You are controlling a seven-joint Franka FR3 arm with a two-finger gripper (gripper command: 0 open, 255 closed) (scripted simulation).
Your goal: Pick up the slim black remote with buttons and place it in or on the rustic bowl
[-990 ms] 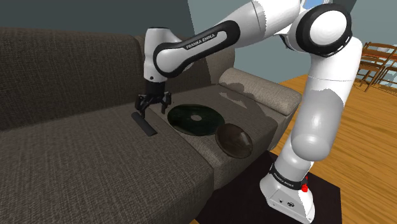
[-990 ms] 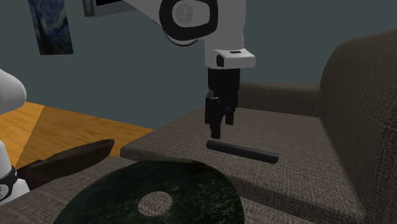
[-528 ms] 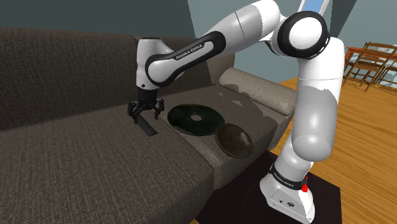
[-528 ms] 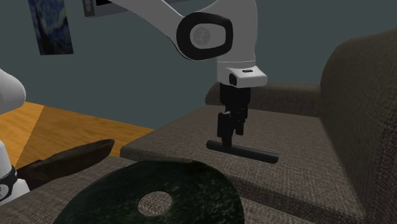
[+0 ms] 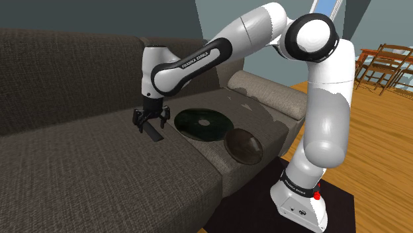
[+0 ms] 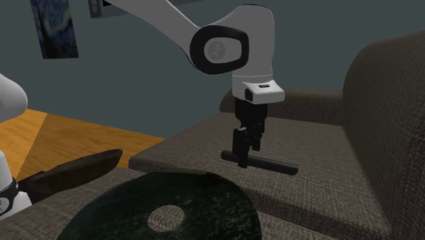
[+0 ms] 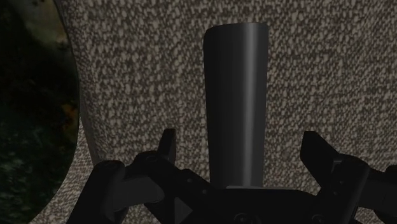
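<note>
The tool (image 5: 150,123) hangs low over the sofa (image 5: 79,165) seat with its two black fingers spread wide, one on each side of the slim black remote (image 5: 156,134). In the wrist view the remote (image 7: 234,89) lies flat on the speckled cushion, running straight away from the tool (image 7: 240,146), and cushion fabric shows between it and each finger (image 7: 167,145), so nothing is clasped. In the second exterior view the tool (image 6: 243,158) points straight down, with its tips at the near end of the remote (image 6: 272,164). The rest of the remote stretches out to the side along the cushion. A dark green round dish (image 5: 203,124) with a pale middle lies near the tool on the same seat. A dark brown bowl (image 5: 243,145) lies just beyond the dish, farther from the tool, toward the arm's stand (image 5: 301,202).
</note>
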